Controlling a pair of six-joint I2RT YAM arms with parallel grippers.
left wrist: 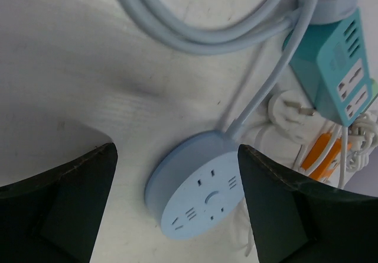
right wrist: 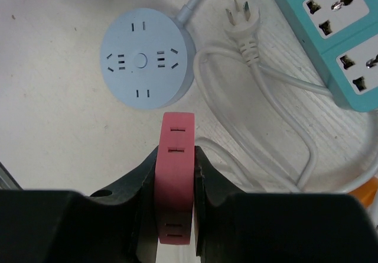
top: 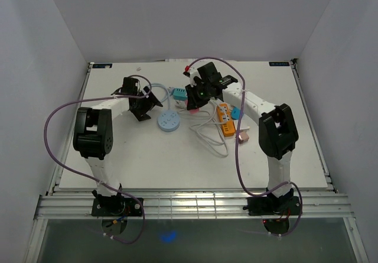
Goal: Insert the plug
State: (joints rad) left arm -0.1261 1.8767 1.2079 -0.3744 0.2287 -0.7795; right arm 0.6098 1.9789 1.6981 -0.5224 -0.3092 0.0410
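Observation:
A round pale blue socket hub (top: 169, 121) lies flat on the white table, slots up (right wrist: 144, 59). My left gripper (left wrist: 177, 151) hovers just left of it, open, with the hub (left wrist: 198, 192) untouched. My right gripper (right wrist: 175, 151) is shut on a pink slotted adapter block (right wrist: 175, 168), held just short of the hub; no pins show on it. In the top view this gripper (top: 194, 104) hangs right of the hub. A white three-pin plug (right wrist: 243, 23) lies loose on the table beside the teal power strip (right wrist: 336, 32).
The plug's white cable (right wrist: 266, 97) loops across the table. An orange power strip (top: 225, 120) lies right of the hub, with a small pinkish object (top: 243, 137) below it. The hub's blue cord (left wrist: 207, 32) curls behind the hub. White walls enclose the table.

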